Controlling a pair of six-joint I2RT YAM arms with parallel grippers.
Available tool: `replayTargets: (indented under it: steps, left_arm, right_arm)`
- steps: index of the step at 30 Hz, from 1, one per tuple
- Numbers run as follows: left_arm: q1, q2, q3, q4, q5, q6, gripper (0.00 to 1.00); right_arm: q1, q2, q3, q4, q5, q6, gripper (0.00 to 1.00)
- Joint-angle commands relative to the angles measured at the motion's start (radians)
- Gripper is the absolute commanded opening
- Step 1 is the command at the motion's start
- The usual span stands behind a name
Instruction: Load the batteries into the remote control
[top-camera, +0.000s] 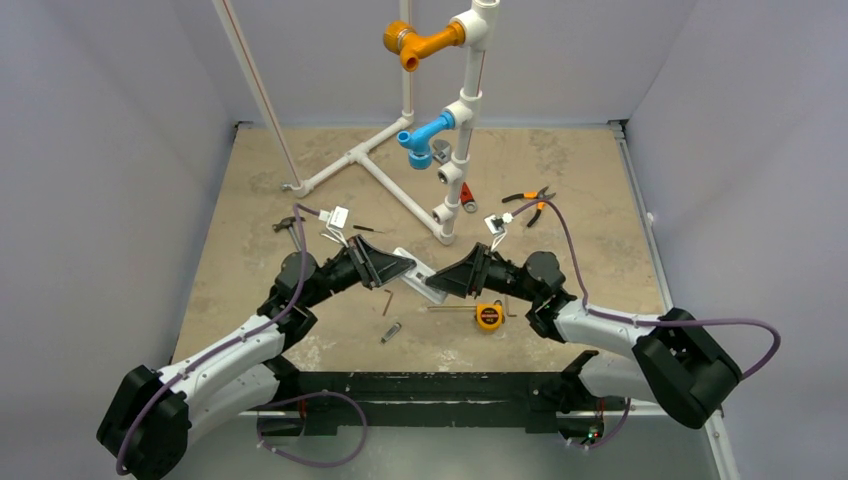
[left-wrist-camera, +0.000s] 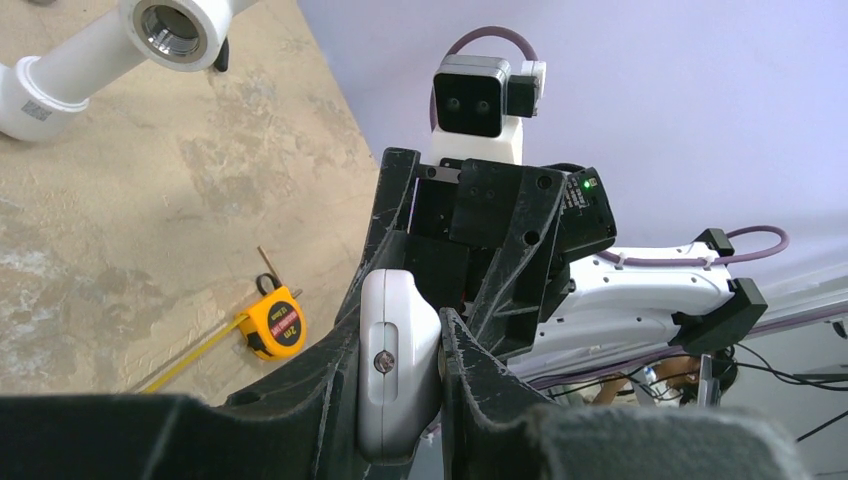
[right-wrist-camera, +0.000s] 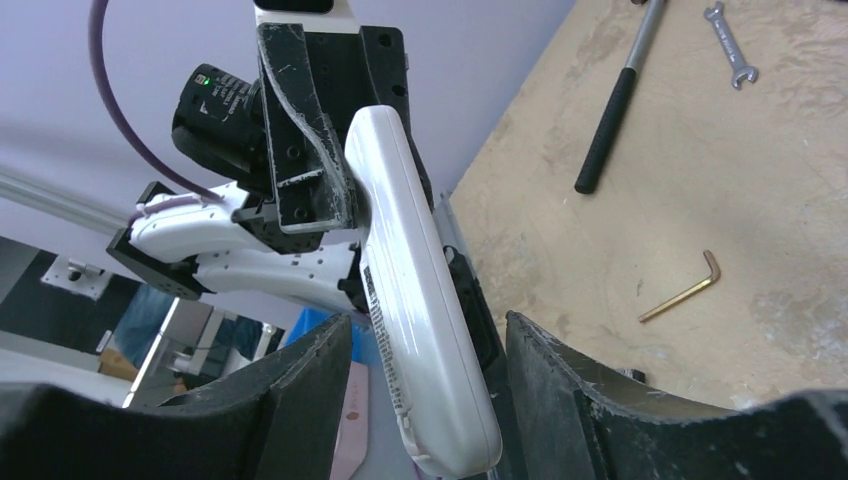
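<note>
The white remote control (top-camera: 422, 281) is held above the table between both arms. My left gripper (top-camera: 404, 268) is shut on one end of it; in the left wrist view that end (left-wrist-camera: 398, 350) sits clamped between the fingers (left-wrist-camera: 400, 372). My right gripper (top-camera: 443, 279) is open around the other end. In the right wrist view the remote (right-wrist-camera: 420, 300) hangs between the spread jaws (right-wrist-camera: 430, 400), with a gap on both sides. A red-handled tool lies by the pipe frame's foot, away from both grippers.
A white pipe frame (top-camera: 400, 190) with orange and blue fittings stands at the back. A yellow tape measure (top-camera: 488, 316) lies just right of the remote. Pliers (top-camera: 530, 200), a hammer (right-wrist-camera: 615, 100), a spanner (right-wrist-camera: 730, 45) and a hex key (right-wrist-camera: 683, 292) lie on the table.
</note>
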Motion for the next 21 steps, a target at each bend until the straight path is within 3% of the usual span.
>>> replayTargets:
  steps: [1, 4, 12, 19, 21]
  left_arm:
    - [0.003, -0.017, 0.029, 0.087, 0.008, -0.01, 0.0]
    - [0.003, -0.017, 0.029, 0.089, 0.004, -0.01, 0.0]
    - [0.002, -0.017, 0.026, 0.089, -0.006, -0.011, 0.0]
    - [0.002, -0.02, 0.02, 0.091, -0.016, -0.01, 0.0]
    - [0.003, -0.025, 0.016, 0.096, -0.022, -0.013, 0.0]
  right_arm:
    - [0.001, 0.011, 0.019, 0.085, -0.041, 0.018, 0.55]
    - [0.0, 0.012, 0.015, 0.075, -0.045, 0.01, 0.54]
    - [0.001, 0.022, 0.01, 0.078, -0.052, -0.006, 0.33]
    - [0.0, 0.027, 0.019, 0.041, -0.077, -0.038, 0.03]
    - [0.0, 0.017, 0.023, 0.015, -0.081, -0.053, 0.0]
